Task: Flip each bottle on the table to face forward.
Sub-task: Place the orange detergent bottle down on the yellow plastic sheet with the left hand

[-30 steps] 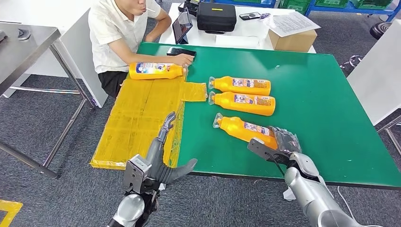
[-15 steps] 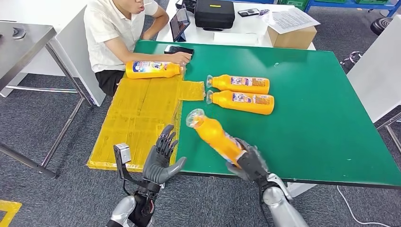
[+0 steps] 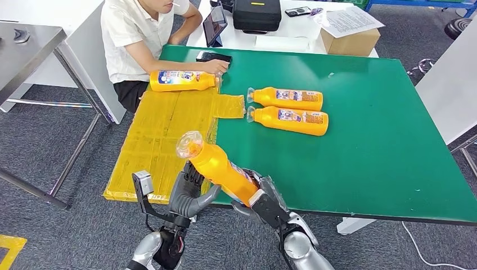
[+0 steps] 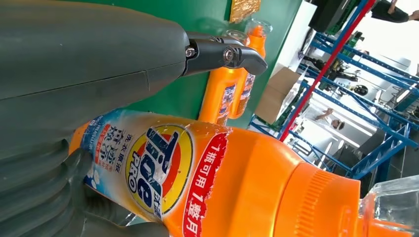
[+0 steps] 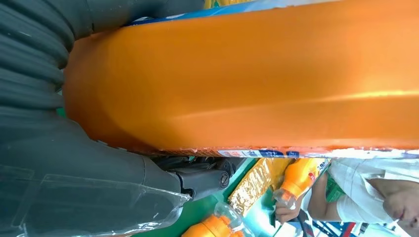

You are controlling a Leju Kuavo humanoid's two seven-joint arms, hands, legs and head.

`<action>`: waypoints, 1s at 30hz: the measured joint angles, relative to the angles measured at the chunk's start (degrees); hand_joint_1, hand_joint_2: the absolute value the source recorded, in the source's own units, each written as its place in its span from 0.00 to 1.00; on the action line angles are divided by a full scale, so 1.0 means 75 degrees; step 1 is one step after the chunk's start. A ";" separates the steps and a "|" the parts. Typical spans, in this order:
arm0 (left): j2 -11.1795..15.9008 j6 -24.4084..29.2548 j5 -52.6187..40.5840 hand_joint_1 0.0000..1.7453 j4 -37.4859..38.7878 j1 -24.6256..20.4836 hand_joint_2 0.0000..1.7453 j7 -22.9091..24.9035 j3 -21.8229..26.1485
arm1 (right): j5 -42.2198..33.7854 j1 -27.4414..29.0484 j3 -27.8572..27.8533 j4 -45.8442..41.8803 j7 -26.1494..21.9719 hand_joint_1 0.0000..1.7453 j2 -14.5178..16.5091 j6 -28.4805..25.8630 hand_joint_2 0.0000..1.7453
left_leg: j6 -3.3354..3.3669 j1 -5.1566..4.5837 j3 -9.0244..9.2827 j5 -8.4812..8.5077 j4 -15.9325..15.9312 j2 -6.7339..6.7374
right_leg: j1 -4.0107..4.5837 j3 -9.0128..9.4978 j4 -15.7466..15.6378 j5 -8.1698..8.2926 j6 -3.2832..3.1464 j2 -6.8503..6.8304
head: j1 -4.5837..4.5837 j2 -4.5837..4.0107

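My right hand (image 3: pixel 265 203) grips the base of an orange detergent bottle (image 3: pixel 220 169) and holds it in the air over the table's front edge, tilted, with its clear cap up and to the left. In the right wrist view the bottle (image 5: pixel 247 79) lies across the right hand (image 5: pixel 49 148). My left hand (image 3: pixel 189 190) stands open just beside the bottle, fingers up, thumb under it. The left wrist view shows the label side of the bottle (image 4: pixel 197 173) between thumb and fingers of the left hand (image 4: pixel 74 49), a gap at the thumb. Two more orange bottles (image 3: pixel 287 98) (image 3: pixel 289 119) lie side by side mid-table.
A person sits at the table's far left corner with a hand (image 3: pixel 216 68) at the cap of a fourth bottle (image 3: pixel 183 80) on the yellow mat (image 3: pixel 163 140). A phone (image 3: pixel 214 57) lies nearby. A white table behind carries a black bag (image 3: pixel 257 16) and a cardboard box (image 3: pixel 350 39).
My right hand has lifted the nearest bottle off the green table and carried it left, cap raised, up to my left hand. The left hand sank and turned its fingers upward.
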 joint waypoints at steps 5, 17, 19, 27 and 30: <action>-0.0008 -0.0054 -0.0178 0.00 -0.0042 -0.0057 1.00 -0.0130 -0.0027 | 0.0200 -0.0080 0.0244 0.0047 0.0077 0.95 0.0006 0.0136 1.00 | 0.0000 0.0000 -0.0001 0.0000 0.0000 0.0001 | 0.0001 0.0000 0.0001 0.0000 0.0000 0.0000 | 0.0000 0.0000; -0.0096 -0.0320 -0.0292 0.52 -0.0197 -0.0267 1.00 0.0070 -0.0111 | 0.0524 -0.0994 0.1159 0.1417 0.0197 0.97 0.0146 0.0362 1.00 | -0.0001 0.0000 -0.0001 0.0001 0.0001 0.0001 | -0.0001 -0.0003 0.0001 0.0000 0.0000 0.0000 | 0.0001 0.0000; -0.0079 -0.0419 -0.0307 1.00 -0.0110 -0.0300 1.00 0.0087 -0.0111 | 0.0570 -0.1082 0.1219 0.1494 0.0245 0.97 0.0146 0.0329 1.00 | 0.0000 -0.0001 -0.0003 0.0001 0.0001 0.0002 | -0.0001 -0.0004 0.0001 0.0000 0.0000 0.0000 | 0.0000 0.0000; -0.0025 -0.0550 -0.0435 1.00 0.0212 -0.0472 1.00 0.0085 -0.0117 | 0.0639 -0.1173 0.1314 0.1609 0.0295 0.94 0.0146 0.0253 1.00 | 0.0000 0.0000 -0.0004 0.0001 0.0001 0.0001 | 0.0000 -0.0006 0.0001 0.0000 0.0000 -0.0001 | -0.0001 0.0000; -0.0012 -0.0466 -0.0675 1.00 0.0390 -0.0590 1.00 0.0074 -0.0170 | 0.0594 -0.1157 0.1359 0.1609 0.0275 0.44 0.0146 0.0241 1.00 | 0.0000 -0.0001 -0.0005 0.0001 0.0001 -0.0001 | 0.0000 -0.0006 0.0001 0.0000 0.0000 -0.0002 | 0.0001 0.0000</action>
